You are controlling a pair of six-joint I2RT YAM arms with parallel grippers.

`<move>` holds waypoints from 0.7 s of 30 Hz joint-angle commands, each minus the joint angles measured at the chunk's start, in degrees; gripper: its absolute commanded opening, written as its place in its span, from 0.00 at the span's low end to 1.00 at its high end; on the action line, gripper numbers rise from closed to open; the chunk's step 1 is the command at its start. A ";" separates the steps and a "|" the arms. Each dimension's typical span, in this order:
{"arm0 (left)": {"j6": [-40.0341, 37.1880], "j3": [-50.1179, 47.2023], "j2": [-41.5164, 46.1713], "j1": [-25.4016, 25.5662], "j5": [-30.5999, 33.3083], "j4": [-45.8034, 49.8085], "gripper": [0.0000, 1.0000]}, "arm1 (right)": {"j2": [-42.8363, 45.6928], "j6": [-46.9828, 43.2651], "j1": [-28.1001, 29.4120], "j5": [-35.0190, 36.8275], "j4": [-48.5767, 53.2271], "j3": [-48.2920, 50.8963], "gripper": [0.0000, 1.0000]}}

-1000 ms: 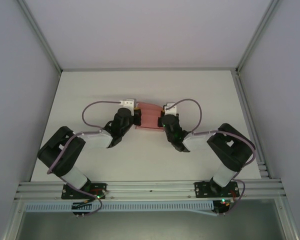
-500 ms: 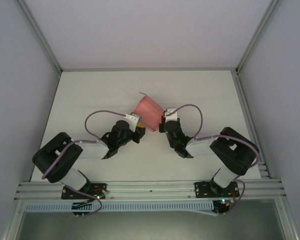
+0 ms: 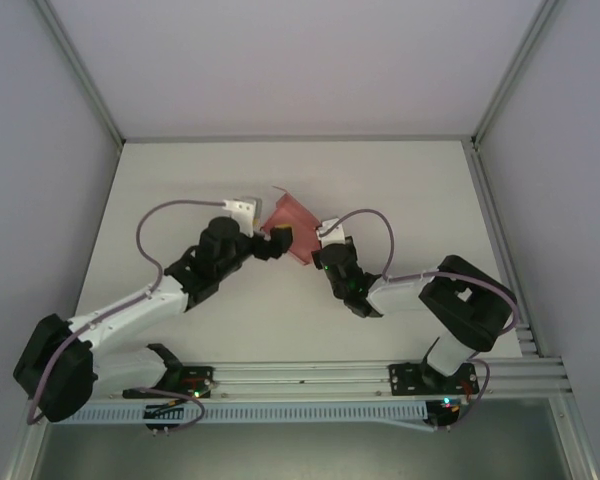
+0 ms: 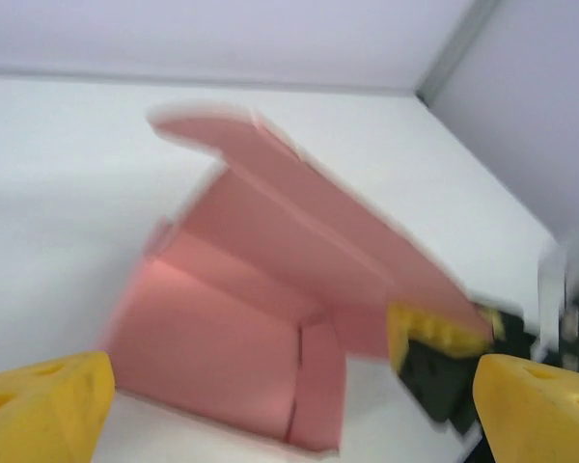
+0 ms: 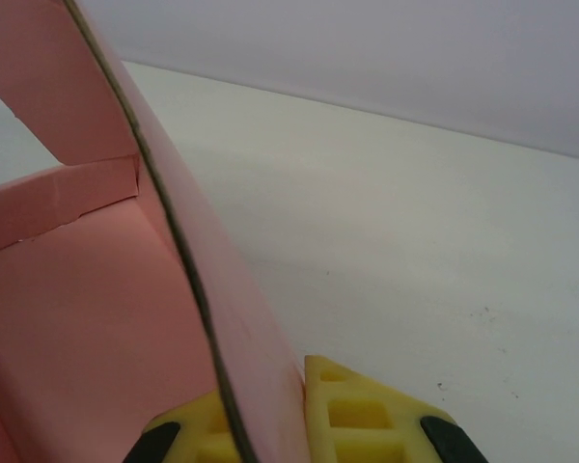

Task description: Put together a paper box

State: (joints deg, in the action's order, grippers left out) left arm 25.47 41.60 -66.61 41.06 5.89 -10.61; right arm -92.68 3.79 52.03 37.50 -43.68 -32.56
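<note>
The paper box [image 3: 292,222] is a pink card piece, partly folded, with one wall and a flap standing up off the table. My right gripper [image 3: 316,254] is shut on its near right wall; in the right wrist view the yellow fingertips [image 5: 357,417] pinch the thin pink wall [image 5: 222,318] between them. My left gripper [image 3: 274,242] is open right at the box's left edge. In the left wrist view its yellow fingertips [image 4: 39,400] stand wide apart at the bottom corners, with the open inside of the paper box [image 4: 241,338] ahead and nothing between them.
The white table [image 3: 180,180] is walled by grey panels with aluminium posts [image 3: 80,80] at the back corners. A rail [image 3: 300,375] runs along the near edge by the arm bases. Purple cables [image 3: 155,225] loop off both wrists.
My left gripper has opened and let go of the box, and the left arm has risen. The box now stands tilted in the right gripper.
</note>
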 commanded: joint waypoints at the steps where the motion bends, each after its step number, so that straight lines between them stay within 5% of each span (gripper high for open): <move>1: 6.02 7.86 -2.63 -6.69 -1.01 15.37 0.99 | -1.54 -3.79 0.38 0.66 4.04 -0.30 0.01; 4: 6.49 14.95 -9.62 -13.76 -15.37 14.52 1.00 | -2.13 -5.07 0.39 -0.08 4.04 -0.52 0.01; 9: 4.38 29.44 -24.89 -16.78 -31.01 17.66 0.97 | -2.33 -7.44 0.40 -3.04 4.30 -0.88 0.01; 14: 4.38 38.53 -36.11 -17.16 -37.44 22.19 0.81 | -3.54 -8.72 0.35 -4.21 5.81 -2.42 0.01; 21: 5.40 35.68 -39.32 -18.47 -38.88 25.09 0.78 | -4.60 -9.52 0.40 -4.12 6.60 -3.59 0.01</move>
State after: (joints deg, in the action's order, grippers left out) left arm 30.30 78.30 -105.62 23.51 -29.61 11.51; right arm -95.29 -3.99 52.14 34.33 -42.46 -36.05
